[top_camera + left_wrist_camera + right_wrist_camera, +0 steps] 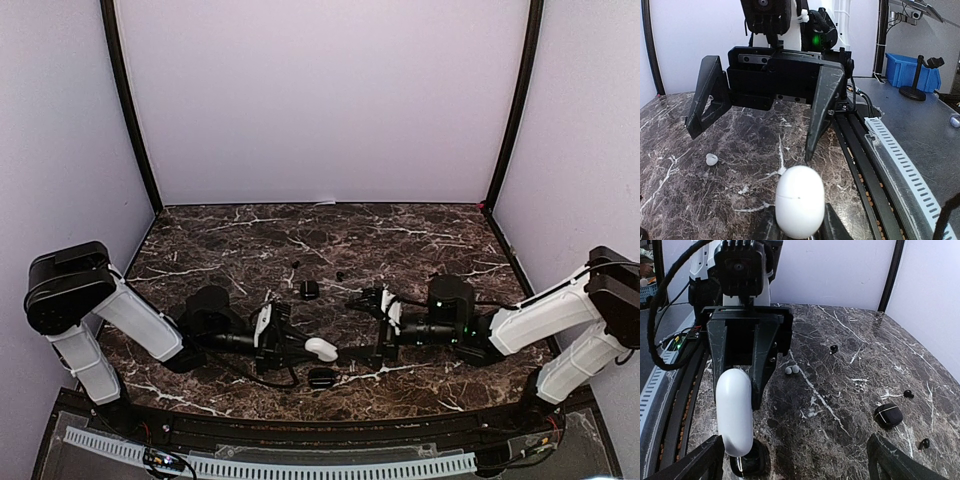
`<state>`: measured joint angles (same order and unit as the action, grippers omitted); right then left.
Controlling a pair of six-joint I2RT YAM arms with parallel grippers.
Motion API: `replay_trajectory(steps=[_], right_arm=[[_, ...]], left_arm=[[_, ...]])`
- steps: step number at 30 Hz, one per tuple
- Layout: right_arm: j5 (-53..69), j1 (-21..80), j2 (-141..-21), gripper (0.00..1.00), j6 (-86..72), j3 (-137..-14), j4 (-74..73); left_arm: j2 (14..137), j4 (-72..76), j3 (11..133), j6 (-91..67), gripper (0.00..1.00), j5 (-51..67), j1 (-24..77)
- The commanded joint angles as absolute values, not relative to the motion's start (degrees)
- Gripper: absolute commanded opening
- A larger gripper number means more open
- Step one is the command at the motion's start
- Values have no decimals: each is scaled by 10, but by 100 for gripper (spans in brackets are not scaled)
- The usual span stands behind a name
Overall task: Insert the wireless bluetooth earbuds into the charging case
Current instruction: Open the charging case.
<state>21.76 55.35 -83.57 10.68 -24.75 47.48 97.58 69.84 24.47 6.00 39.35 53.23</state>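
My left gripper (pixel 305 349) is shut on a white egg-shaped charging case (pixel 321 348), closed along its seam, held well above the table; it fills the bottom of the left wrist view (pixel 800 201). My right gripper (pixel 377 325) faces it, open and empty, its jaws wide apart (pixel 795 471). Two white earbuds (pixel 792 370) lie together on the marble beyond the case; one shows in the left wrist view (pixel 711 159). Black earbuds (pixel 833 348) (pixel 908 394) (pixel 924 443) lie scattered on the right.
A closed black case (pixel 888 415) lies right of centre on the table, also in the top view (pixel 309 290). Another black case (pixel 320 378) sits under the white one near the front edge. A black rail (pixel 875 165) runs along the table's near edge.
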Motion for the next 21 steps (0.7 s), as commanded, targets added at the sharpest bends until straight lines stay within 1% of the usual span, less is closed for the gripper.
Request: replay_trajectory(steps=[1,4,12,21], right_arm=[[198,570,-849,99,144,-265,477],[186,581,-853,99,157,-267,474],[214,595,-877,99,166,-284,459],[198,596,-884,99,156,-293,452]], left_arm=[[982,691,261,73,25,393,538],[981,689,261,74,25,393,540],[978,688,262,75,25,400,541],[977,683,264,82,25,416,545]])
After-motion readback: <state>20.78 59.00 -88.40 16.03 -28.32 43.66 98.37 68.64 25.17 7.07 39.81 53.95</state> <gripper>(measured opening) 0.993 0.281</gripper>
